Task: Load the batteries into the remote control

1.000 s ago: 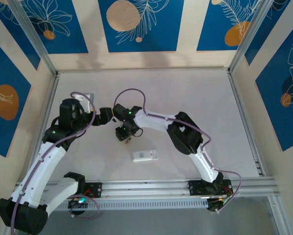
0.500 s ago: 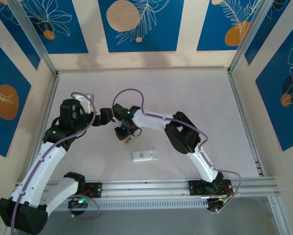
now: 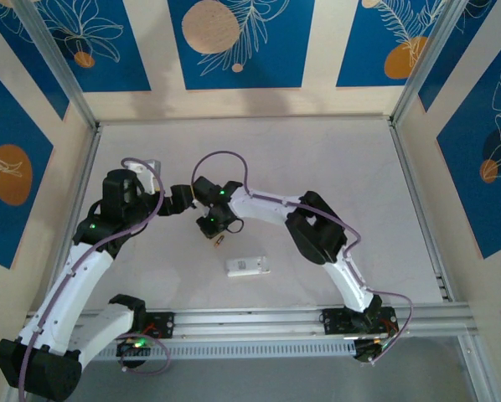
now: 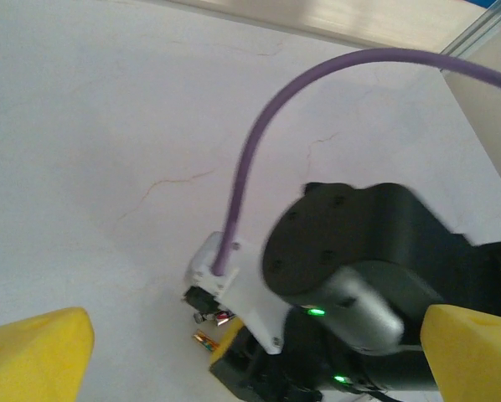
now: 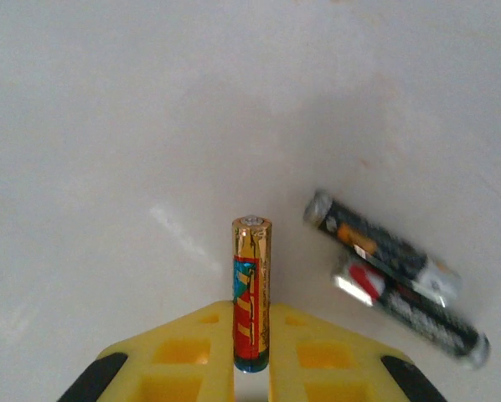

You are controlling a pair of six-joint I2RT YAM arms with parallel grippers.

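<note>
Pinching one gold battery [image 5: 251, 285] lengthwise in the right gripper [image 5: 250, 339], tip outward, probably for carrying to the white remote [image 3: 248, 266] nearby, with two spare batteries [image 5: 393, 276] side by side on the table [image 3: 334, 167] and the left gripper [image 4: 255, 352] spread wide, empty.

readable text: none | gold battery [image 5: 251, 293]: red-blue label print, blurred | two dark batteries [image 5: 384, 251]: markings illegible | white remote [image 3: 248, 266]: markings too small to read

Right tool [image 3: 213, 228] sits low over the table [image 3: 343, 167], tiny battery [image 3: 219, 242] at its tip; white remote [image 3: 248, 266] lies just nearer, left tool [image 3: 183, 199] close beside it.
</note>
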